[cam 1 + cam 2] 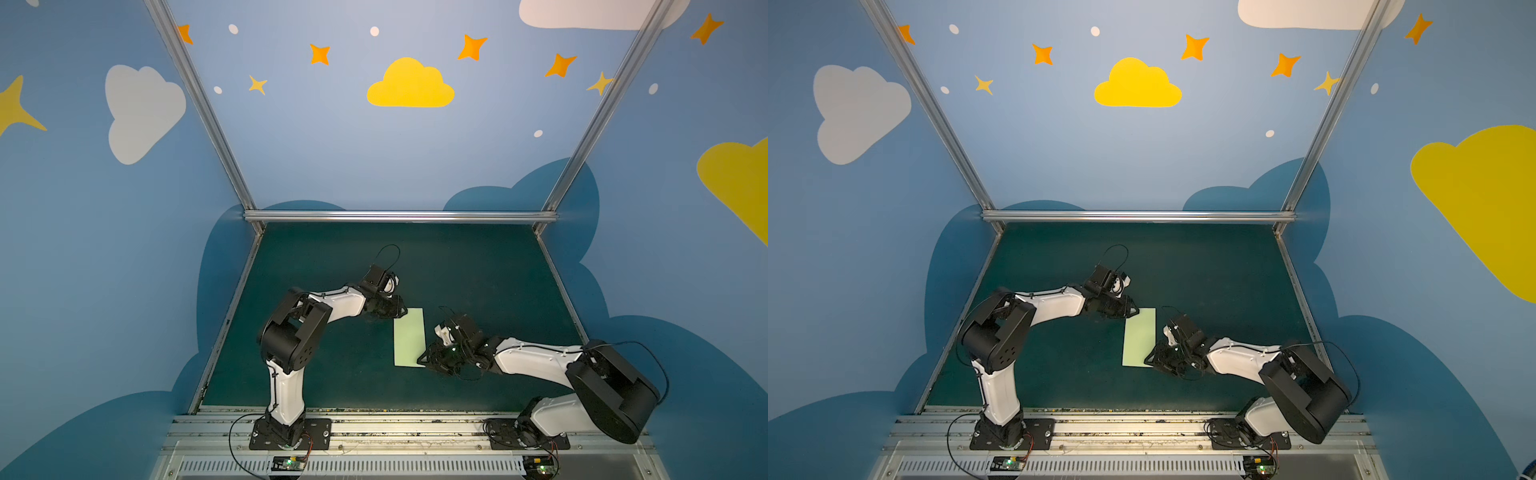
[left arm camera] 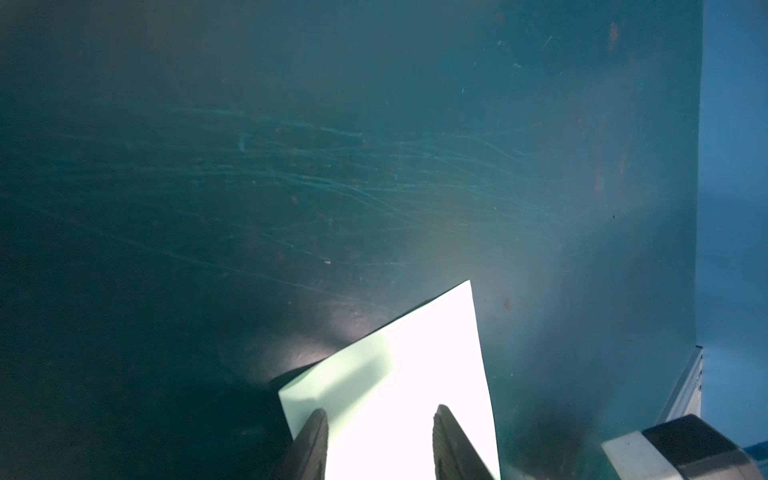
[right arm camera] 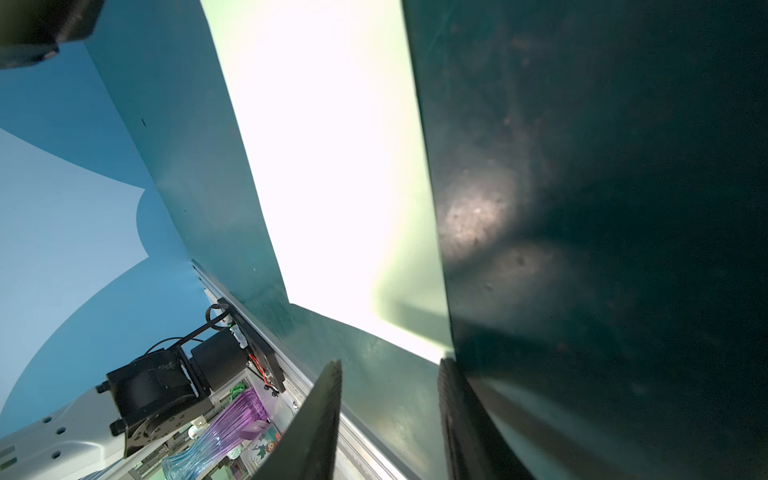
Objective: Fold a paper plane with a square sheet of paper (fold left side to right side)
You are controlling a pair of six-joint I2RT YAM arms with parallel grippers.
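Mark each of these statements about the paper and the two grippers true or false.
1. The paper is a plain rectangle, not a pointed dart. True.
2. The left gripper is at the paper's near right corner. False: it is at the far left corner.
3. The right gripper is at the paper's near right corner. True.
4. The paper is pink. False: it is pale green and lies on the dark green table.
5. Both grippers are shut tight. False: in each wrist view the fingers stand apart.
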